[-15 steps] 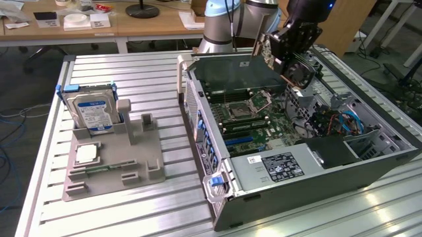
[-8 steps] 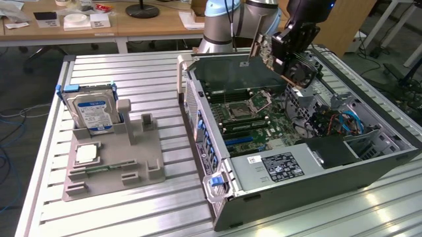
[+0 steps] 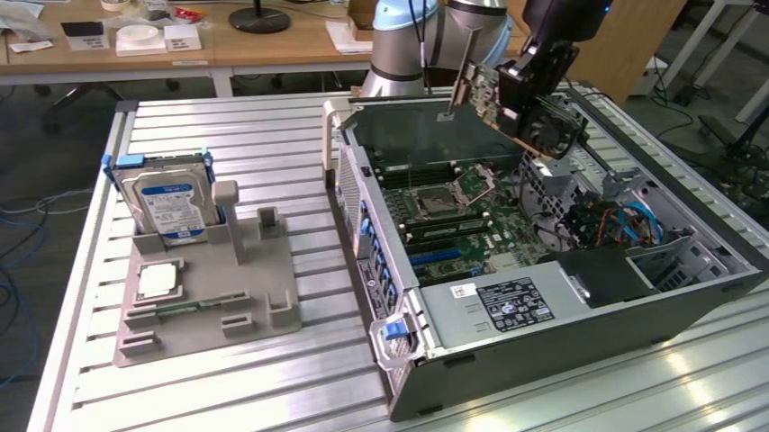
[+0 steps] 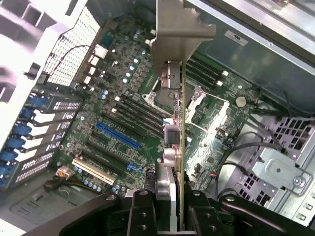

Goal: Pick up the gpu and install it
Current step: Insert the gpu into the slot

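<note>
Evidently the gripper point(image 4: 173, 209) was clenched on the gpu point(image 4: 175, 98), one finger against each face. The card was held on edge, with its silver bracket point(image 4: 179, 29) at the end away from the fingers. Pick-up judged done; the install step was in hand, at the carry-and-align stage. The card hung above the motherboard point(image 4: 123, 98) and touched nothing. The long blue slot point(image 4: 118, 136) lay off to one side of the card's edge, not beneath it. Judgement: seating calls for the connector edge to be brought parallel to and directly over an expansion slot, with the bracket toward the rear slot covers point(image 4: 34, 123), before any downward press. Containers: the open computer case point(image 3: 360, 180) lay on its side. It held the motherboard with its bare CPU socket point(image 3: 447, 193), the power supply point(image 3: 505, 306) at the near end, and a drive bay with blue cables point(image 3: 631, 220) toward the exterior view's right. Well apart, on the exterior view's left, the grey holder tray point(image 3: 270, 315) held a hard drive point(image 3: 168, 202) standing upright and a CPU chip point(image 3: 160, 281) lying flat.
</note>
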Motion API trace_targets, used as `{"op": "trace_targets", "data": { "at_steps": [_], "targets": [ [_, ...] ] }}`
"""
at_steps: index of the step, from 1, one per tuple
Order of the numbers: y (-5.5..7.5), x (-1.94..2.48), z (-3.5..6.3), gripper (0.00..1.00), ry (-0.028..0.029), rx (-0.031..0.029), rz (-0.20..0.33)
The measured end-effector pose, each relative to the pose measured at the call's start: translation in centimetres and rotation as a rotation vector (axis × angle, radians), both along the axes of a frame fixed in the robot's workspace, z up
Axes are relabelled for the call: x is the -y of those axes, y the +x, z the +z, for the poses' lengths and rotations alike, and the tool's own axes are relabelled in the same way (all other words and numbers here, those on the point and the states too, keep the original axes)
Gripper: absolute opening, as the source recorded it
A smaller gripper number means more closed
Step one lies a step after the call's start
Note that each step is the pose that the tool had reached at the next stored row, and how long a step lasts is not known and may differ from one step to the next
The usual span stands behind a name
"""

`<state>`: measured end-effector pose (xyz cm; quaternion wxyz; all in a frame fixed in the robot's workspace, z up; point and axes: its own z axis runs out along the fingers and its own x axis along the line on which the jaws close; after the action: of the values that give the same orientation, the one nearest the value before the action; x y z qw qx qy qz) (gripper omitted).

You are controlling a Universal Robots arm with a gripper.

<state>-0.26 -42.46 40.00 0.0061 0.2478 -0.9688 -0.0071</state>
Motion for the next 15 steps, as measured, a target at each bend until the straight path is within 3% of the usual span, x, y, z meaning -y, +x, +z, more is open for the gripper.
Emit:
{"op": "trace_targets", "data": {
  "at_steps": [15],
  "targets": [
    [0.00,0.01,0.00,0.28,0.0000,0.0000,0.167]
  ]
}}
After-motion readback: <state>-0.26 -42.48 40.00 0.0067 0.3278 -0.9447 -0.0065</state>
